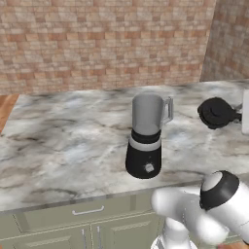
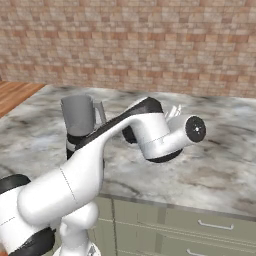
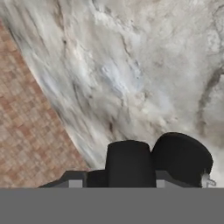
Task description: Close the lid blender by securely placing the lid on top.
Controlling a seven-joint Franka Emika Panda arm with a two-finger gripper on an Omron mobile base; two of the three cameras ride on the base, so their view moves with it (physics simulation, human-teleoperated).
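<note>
Blender (image 1: 147, 138): matt grey jar of smooth, opaque plastic look, a pale grey band, and a smooth black base with a faint sheen. Lid (image 1: 216, 113): smooth black, plastic-like, slightly glossy. Counter (image 1: 73, 146): polished marble, grey and cream veining. Wall (image 1: 97, 44): rough red-brown brick, matt. Cabinet fronts (image 1: 73, 223): smooth, matt grey-green paint.

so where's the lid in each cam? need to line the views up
Left base view: lid at the right edge, tilted, right of the blender.
Right base view: mostly hidden behind the arm; the dark patch right of the blender is probably it.
Hand view: black shape at bottom centre, between the fingers.
Shared landmark: the marble counter.
</note>
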